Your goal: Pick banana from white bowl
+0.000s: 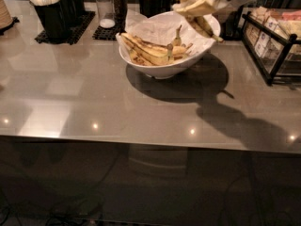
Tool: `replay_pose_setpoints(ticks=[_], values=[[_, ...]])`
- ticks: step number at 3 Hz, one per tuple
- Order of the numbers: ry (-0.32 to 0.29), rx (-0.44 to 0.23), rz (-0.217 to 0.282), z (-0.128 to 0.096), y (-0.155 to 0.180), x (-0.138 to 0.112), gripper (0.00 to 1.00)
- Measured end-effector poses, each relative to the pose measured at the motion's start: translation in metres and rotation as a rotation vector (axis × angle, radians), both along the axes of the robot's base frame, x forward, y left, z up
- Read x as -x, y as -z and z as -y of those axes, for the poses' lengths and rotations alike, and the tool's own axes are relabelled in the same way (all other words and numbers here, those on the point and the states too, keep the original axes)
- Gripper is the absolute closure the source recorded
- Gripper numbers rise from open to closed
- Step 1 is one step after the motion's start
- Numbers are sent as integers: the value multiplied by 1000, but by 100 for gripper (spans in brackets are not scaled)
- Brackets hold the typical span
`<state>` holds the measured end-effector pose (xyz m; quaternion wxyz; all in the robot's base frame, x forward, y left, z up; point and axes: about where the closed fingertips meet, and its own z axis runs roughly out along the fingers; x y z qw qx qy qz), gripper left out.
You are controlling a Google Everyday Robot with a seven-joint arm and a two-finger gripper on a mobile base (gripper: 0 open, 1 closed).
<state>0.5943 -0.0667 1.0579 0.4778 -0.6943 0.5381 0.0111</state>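
The white bowl (162, 68) stands at the back middle of the grey counter, lined with crinkled white paper. Several yellow, brown-spotted bananas (148, 52) lie in it. My gripper (196, 4) is above the bowl's right rim, at the top of the view. It is shut on the dark, mottled banana (206, 28), which hangs slanting down to the right, clear of the other bananas and over the rim. The arm runs out of view at the top right.
A black caddy with white utensils (52, 9) and shakers (109, 4) stand at the back left. A black wire rack of packets (275, 44) stands at the right. The counter's front edge (141, 142) runs across the middle of the view.
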Motion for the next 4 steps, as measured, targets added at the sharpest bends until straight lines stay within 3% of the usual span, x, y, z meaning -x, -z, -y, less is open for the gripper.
replay_pose_setpoints(ticks=[1,2,3,4], values=[[-12,-27,57,1,-30,27,100],[21,-75,89,9,-45,54,100],[83,-122,85,24,-47,76,100],[124,-126,59,37,-49,82,100]])
